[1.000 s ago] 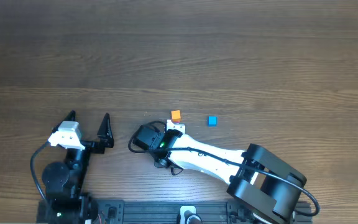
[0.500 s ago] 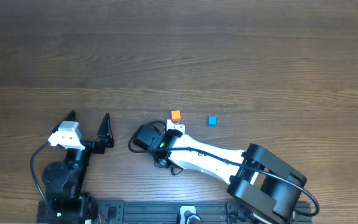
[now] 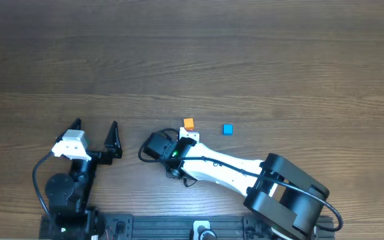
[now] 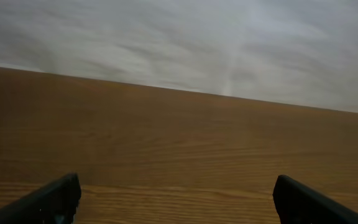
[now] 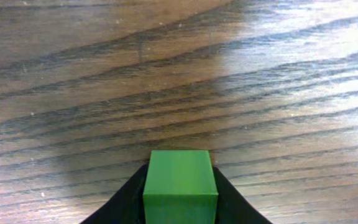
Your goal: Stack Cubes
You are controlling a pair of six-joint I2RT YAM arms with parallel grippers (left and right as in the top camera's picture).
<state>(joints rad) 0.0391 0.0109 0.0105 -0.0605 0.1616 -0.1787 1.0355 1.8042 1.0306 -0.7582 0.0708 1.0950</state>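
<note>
A green cube (image 5: pixel 179 185) sits between the two dark fingers of my right gripper (image 5: pixel 179 194), just above the wood; the fingers press its sides. From above, that gripper (image 3: pixel 173 160) hangs low over the table's front middle, left of a small orange cube (image 3: pixel 189 124) and a small blue cube (image 3: pixel 227 129), which lie apart on the wood. My left gripper (image 3: pixel 96 127) stands open at the front left, its two black fingertips (image 4: pixel 55 200) spread wide with nothing between them.
The wooden table (image 3: pixel 192 60) stretches bare toward the back. Both arm bases and a black rail (image 3: pixel 192 227) run along the front edge. A black cable (image 3: pixel 39 180) loops beside the left arm.
</note>
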